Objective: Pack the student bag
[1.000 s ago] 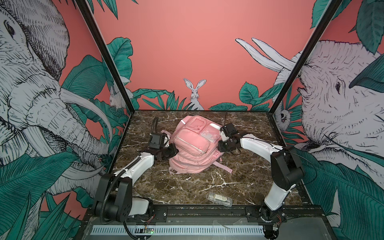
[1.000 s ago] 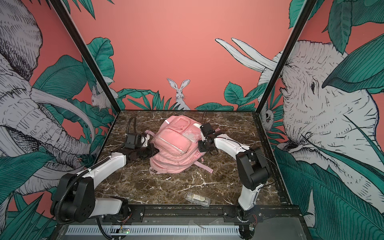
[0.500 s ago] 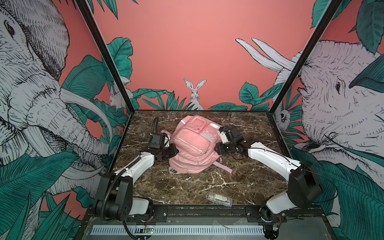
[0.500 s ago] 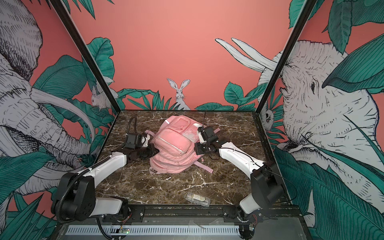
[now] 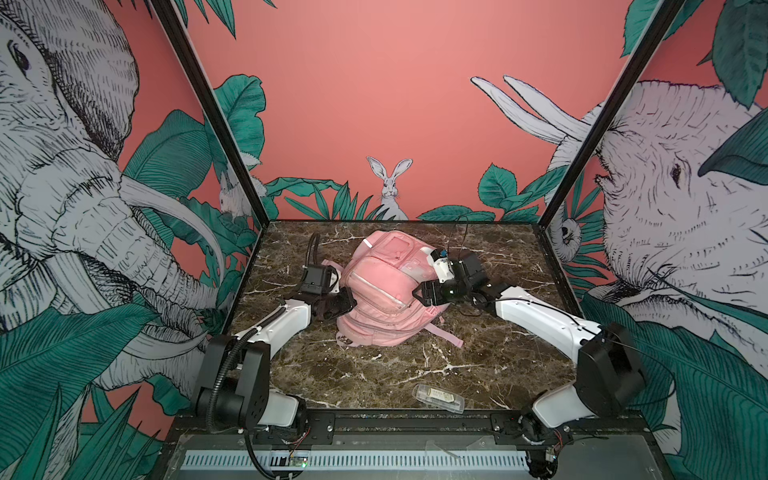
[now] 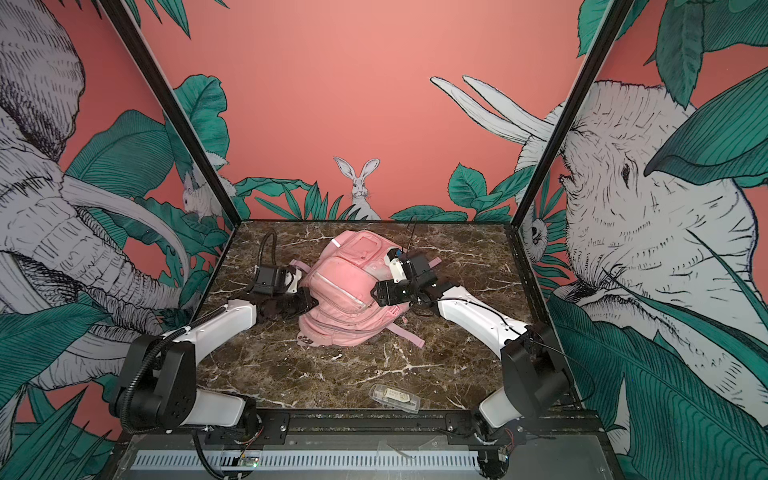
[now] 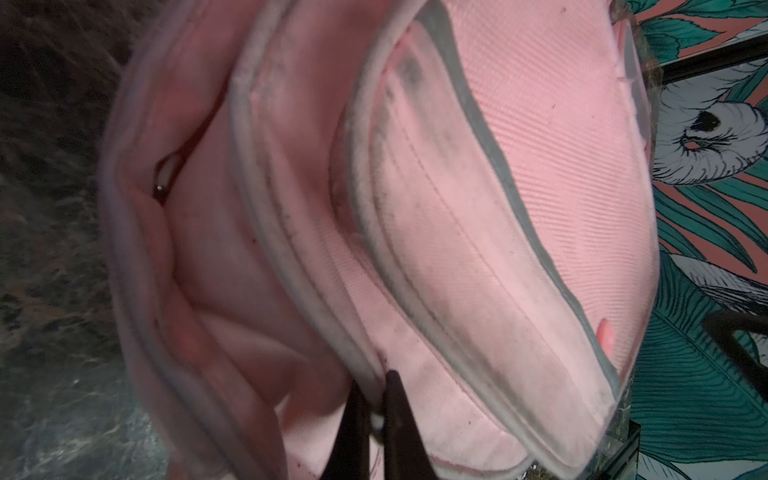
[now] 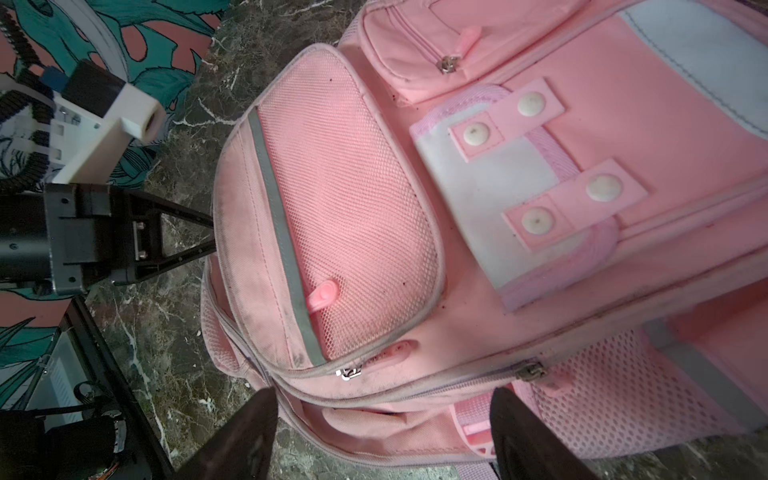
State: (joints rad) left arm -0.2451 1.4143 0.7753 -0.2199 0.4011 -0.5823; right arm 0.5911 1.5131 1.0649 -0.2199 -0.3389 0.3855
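Note:
The pink student bag [image 5: 384, 286] [image 6: 347, 291] lies mid-table on its back, pockets up. My left gripper [image 5: 347, 302] [image 6: 306, 303] is at its left side. In the left wrist view this gripper [image 7: 376, 388] is shut on a fold of the bag's [image 7: 519, 187] piped edge. My right gripper [image 5: 419, 293] [image 6: 376, 293] hovers over the bag's right side. In the right wrist view it [image 8: 382, 392] is open, with its fingers [image 8: 245, 436] astride a gaping zip seam of the bag [image 8: 353, 216] and nothing held. The left gripper [image 8: 208, 235] shows there too.
A clear plastic case [image 5: 438, 399] [image 6: 395, 398] lies near the table's front edge. A pink strap [image 5: 446, 334] trails from the bag toward the front right. Black frame posts [image 5: 224, 137] and printed walls close in the marble table [image 5: 374, 374] on three sides.
The right jaws have spread wide apart and shifted a little toward the front left over the bag. The right arm's elbow has swung outward and lower. The left arm's elbow has shifted slightly up and inward; its gripper and the bag have hardly moved.

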